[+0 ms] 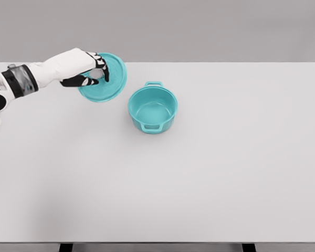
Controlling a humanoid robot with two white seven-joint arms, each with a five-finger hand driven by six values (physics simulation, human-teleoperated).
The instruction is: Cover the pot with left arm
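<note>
Counter (199,199) near edge carries nothing; all the action sits toward the far left. Pot (153,109) stands upright a bit left of centre, closer to the far edge than the near one, open top, empty inside, one handle facing the far edge and one facing the near edge. Lid (106,79) is up and to the pot's left, near the far-left part of the counter, tilted so its top faces the camera. Left hand (86,73) is closed around the lid's upper side, thumb below and fingers (103,67) curled over the knob area; exact contact on the knob is hidden by the fingers. Lid edge sits close to the pot rim but apart from it. Right arm is not visible.

Step in hand, as judged: carry phase, lid lifted, not yet over the pot.

To do it well:
- translate toward the counter's centre until lid centre is over pot centre
- roll the wrist to level the lid before descent; at the current tilt the low edge would catch the rim
- lower slowly, release only once the rim is seated all round
- keep clear of the far handle; a knock could slide the pot.
</note>
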